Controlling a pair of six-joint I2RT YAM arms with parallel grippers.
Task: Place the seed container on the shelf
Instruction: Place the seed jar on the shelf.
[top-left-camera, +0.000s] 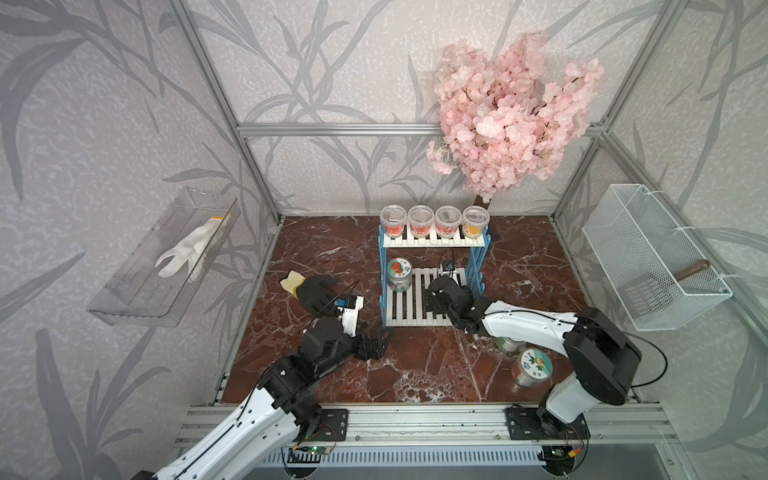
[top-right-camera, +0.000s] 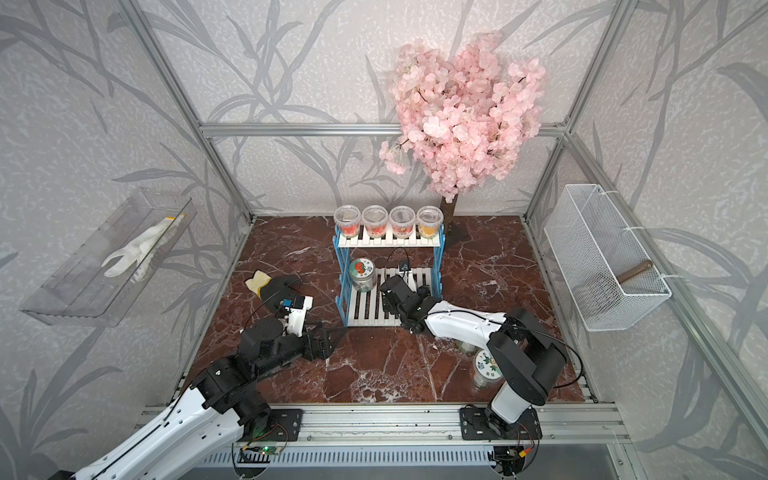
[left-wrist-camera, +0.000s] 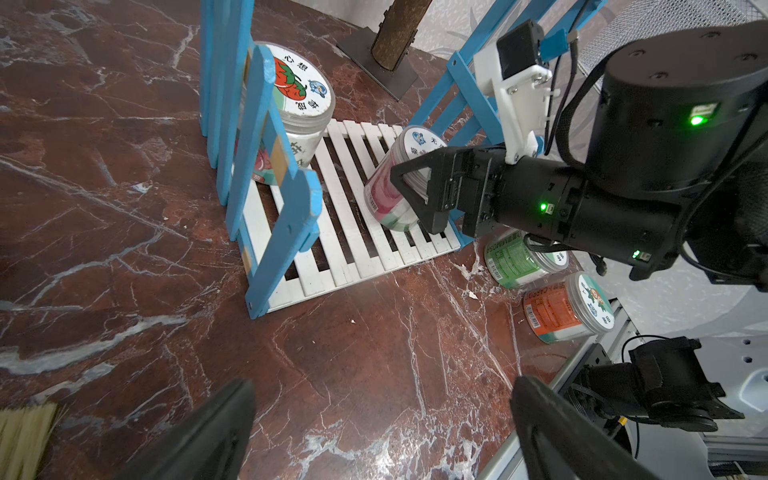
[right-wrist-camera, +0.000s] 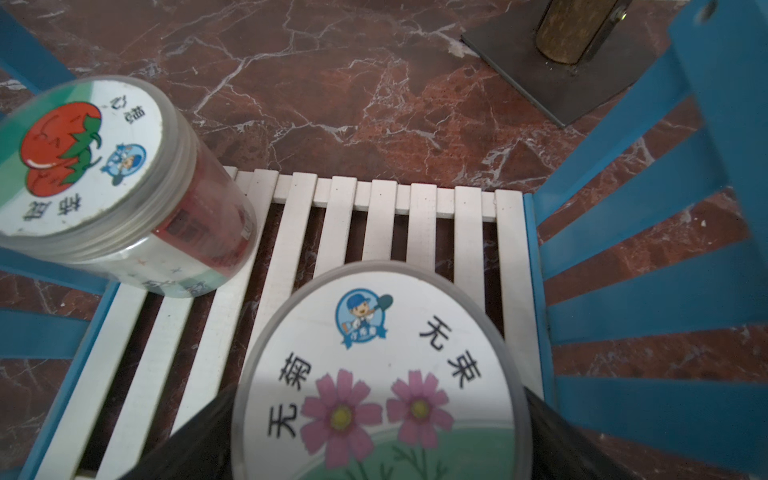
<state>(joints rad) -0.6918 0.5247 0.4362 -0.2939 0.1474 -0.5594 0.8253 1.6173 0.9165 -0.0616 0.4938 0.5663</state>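
Seed container, a clear tub with a flower lid, sits on the lower board of the shelf. It is toward the right-hand blue side frame, base on the white slats, and looks a little tilted in the left wrist view. In both top views the right wrist hides it.

Right pincer reaches in between the two boards. One of its fingers is on each side of the seed container, close against the lid's edge. Cannot tell whether they press on it or stand just clear.

Left pincer has its fingers wide apart with nothing between them. It is near the front left corner of the shelf, over the desk.

Same lower board, back left corner: a tomato-lid tub, apart from the seed container. Upper board: four clear cups in a row.

Two more tubs are on the desk by the right arm. One is an orange-label tub, the other a green-label tub partly under the arm. They are just beside each other.

Left of the shelf, a black glove lies on the desk. The clear wall tray holds a white glove. The wire basket on the right wall has a brown handle in it. A pink blossom tree stands behind the shelf.
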